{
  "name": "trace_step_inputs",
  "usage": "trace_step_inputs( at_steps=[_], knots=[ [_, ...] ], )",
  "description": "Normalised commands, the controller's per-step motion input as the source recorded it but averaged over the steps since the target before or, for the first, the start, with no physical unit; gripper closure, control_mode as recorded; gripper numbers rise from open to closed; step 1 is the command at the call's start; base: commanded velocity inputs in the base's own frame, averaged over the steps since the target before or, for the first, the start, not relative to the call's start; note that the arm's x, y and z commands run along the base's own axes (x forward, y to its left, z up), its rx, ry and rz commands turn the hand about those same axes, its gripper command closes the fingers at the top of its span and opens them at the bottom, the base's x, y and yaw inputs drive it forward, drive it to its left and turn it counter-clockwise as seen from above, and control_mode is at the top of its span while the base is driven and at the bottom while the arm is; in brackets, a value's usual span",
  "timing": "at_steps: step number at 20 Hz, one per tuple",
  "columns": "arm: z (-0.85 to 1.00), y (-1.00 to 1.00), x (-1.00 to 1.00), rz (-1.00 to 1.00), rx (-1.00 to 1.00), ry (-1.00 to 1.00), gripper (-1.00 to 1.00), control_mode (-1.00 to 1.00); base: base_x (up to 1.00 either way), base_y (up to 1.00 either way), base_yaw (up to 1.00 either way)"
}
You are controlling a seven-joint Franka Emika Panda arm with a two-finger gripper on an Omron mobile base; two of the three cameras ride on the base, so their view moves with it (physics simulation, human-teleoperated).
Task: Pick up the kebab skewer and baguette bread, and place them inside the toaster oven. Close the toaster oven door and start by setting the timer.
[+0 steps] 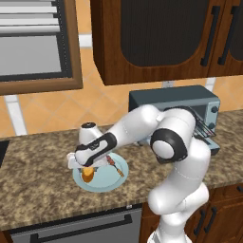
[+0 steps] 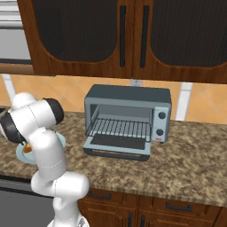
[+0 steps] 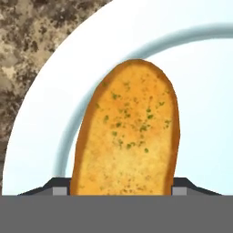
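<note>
The baguette bread point(image 3: 129, 136), a golden-orange oval loaf, lies on a pale blue plate point(image 3: 200, 91) on the counter. My gripper point(image 3: 121, 189) is down over it, one fingertip point(image 3: 59, 187) against each long side of the loaf. In the left base view my gripper point(image 1: 88, 168) sits low over the bread point(image 1: 88, 175). The kebab skewer point(image 1: 115, 166) lies on the same plate point(image 1: 105, 184), just right of my hand. The toaster oven point(image 2: 128, 95) stands further right. Its door point(image 2: 117, 147) is dropped open and its wire rack point(image 2: 119, 127) is bare.
Dark wood cabinets point(image 1: 152, 38) hang low above the toaster oven. A framed window point(image 1: 33, 42) is at the upper left. Black knobs point(image 2: 162, 116) run down the oven's right side. The counter's front edge point(image 1: 71, 216) lies just below the plate.
</note>
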Motion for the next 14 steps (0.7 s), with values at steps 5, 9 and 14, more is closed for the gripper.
trace_step_inputs(
  at_steps=[5,9,14],
  knots=[
    [0.13,-0.07,-0.01,-0.01,0.0,0.0,1.0,-1.0,0.0,0.0,0.0],
    [0.68,-0.41,-0.06,-0.08,0.02,0.0,1.0,-1.0,0.0,0.0,0.0],
    [0.78,-0.71,-0.1,-0.13,0.03,0.0,1.0,-1.0,0.0,0.0,0.0]
  ],
)
